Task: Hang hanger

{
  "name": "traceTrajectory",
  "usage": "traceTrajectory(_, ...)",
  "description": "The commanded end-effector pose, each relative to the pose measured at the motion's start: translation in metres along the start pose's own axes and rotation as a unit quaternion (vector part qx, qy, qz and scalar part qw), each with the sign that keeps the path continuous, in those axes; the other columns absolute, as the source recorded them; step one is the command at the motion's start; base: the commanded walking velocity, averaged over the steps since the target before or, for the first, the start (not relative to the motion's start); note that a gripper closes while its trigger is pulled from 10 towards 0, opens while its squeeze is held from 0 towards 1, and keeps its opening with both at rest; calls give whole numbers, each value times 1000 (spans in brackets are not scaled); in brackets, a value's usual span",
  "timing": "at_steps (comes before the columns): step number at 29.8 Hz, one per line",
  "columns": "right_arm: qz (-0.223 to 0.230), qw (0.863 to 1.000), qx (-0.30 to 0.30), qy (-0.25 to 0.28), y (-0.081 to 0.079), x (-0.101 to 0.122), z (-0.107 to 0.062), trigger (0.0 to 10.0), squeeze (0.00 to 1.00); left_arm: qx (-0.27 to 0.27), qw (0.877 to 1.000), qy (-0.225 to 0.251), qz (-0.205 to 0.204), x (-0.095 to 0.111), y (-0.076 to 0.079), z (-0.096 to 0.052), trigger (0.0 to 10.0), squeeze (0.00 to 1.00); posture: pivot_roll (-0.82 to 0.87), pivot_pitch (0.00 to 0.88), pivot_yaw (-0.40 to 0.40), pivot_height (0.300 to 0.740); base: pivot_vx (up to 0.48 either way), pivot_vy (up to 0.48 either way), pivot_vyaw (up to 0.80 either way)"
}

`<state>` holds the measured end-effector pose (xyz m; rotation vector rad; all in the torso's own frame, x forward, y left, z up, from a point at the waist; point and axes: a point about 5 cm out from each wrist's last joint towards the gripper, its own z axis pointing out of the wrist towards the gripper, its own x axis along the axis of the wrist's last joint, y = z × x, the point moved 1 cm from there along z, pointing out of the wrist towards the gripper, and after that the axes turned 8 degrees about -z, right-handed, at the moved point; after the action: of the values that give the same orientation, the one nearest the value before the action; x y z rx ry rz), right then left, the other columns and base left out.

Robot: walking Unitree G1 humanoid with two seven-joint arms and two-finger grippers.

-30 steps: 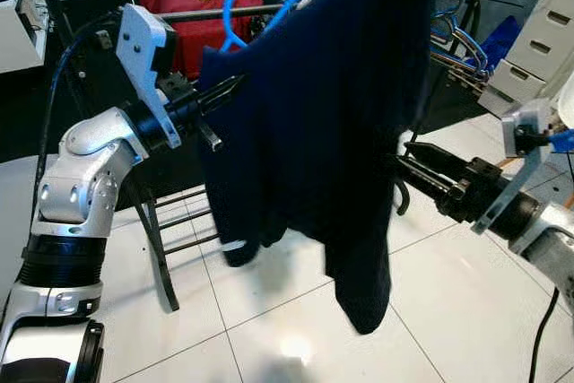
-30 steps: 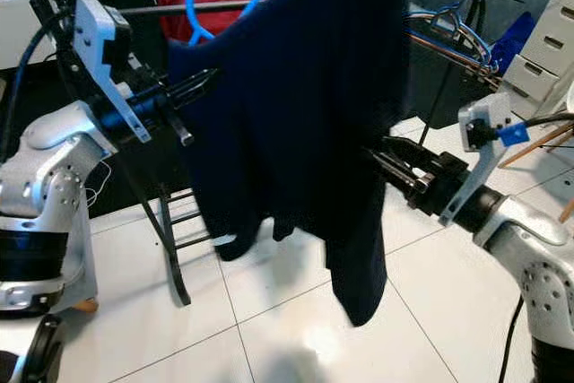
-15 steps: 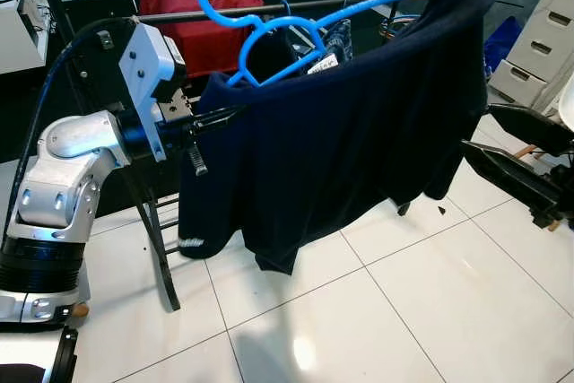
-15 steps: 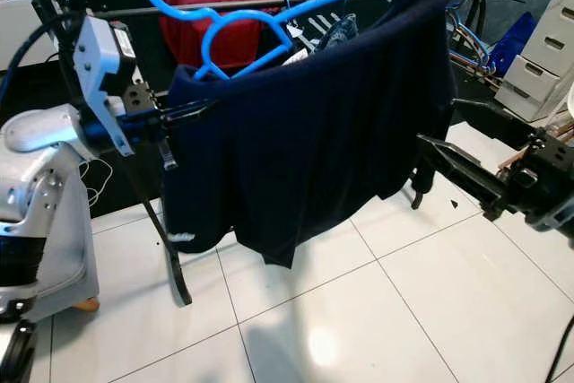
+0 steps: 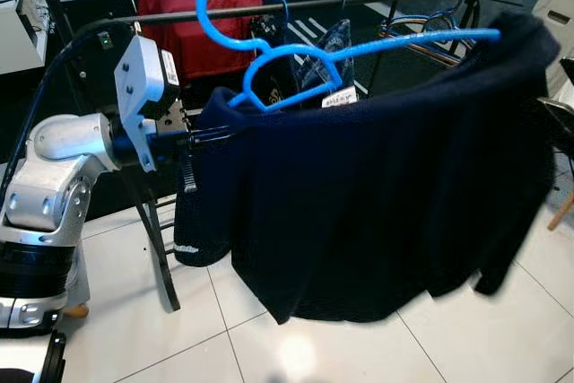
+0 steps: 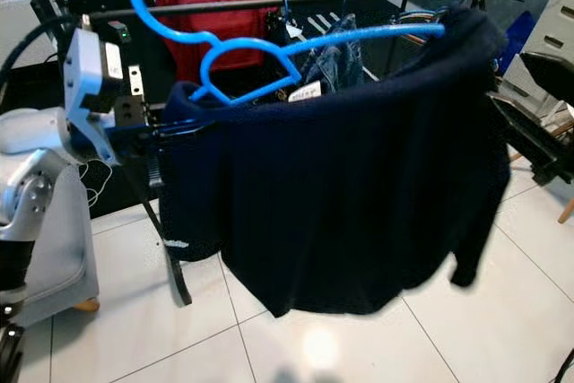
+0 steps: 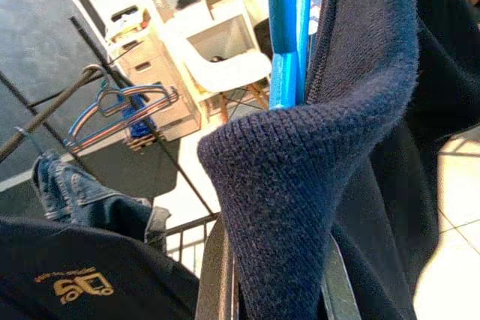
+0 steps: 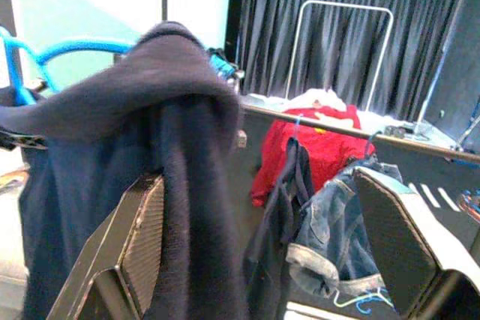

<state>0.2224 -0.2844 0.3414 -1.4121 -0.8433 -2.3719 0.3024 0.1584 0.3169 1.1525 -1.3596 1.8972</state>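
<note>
left gripper [image 5: 208, 134], sweater [image 5: 386, 186], label [image 5: 339, 97] perhaps unreadable

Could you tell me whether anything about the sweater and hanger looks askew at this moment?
Yes. The blue hanger is tilted, its hook beside the rail, not over it. The navy sweater sags unevenly. The left gripper pinches one shoulder; the right gripper is open beside the other.

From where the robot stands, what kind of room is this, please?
Probably a laundry or clothes-storage corner, perhaps of a lab. A black garment rail carries jeans, a dark garment and spare hangers, white drawer units stand on the white tiled floor, and dark curtains hang behind.
</note>
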Motion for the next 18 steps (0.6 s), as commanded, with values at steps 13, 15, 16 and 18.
traceTrajectory(13,75,989,107,-72,-30,-31,4,10000,0,-25,999,27,32,19,4,0,10000,0,-31,108,-14,740,0,0,0)
traceTrajectory(15,75,989,107,-72,-30,-31,4,10000,0,-25,999,27,32,19,4,0,10000,0,-31,108,-14,740,0,0,0)
traceTrajectory(16,75,989,107,-72,-30,-31,4,10000,0,-25,999,27,32,19,4,0,10000,0,-31,108,-14,740,0,0,0)
traceTrajectory(18,97,983,136,-74,-40,-36,4,0,0,-25,999,30,36,20,4,0,10000,0,-29,105,-14,740,0,0,0)
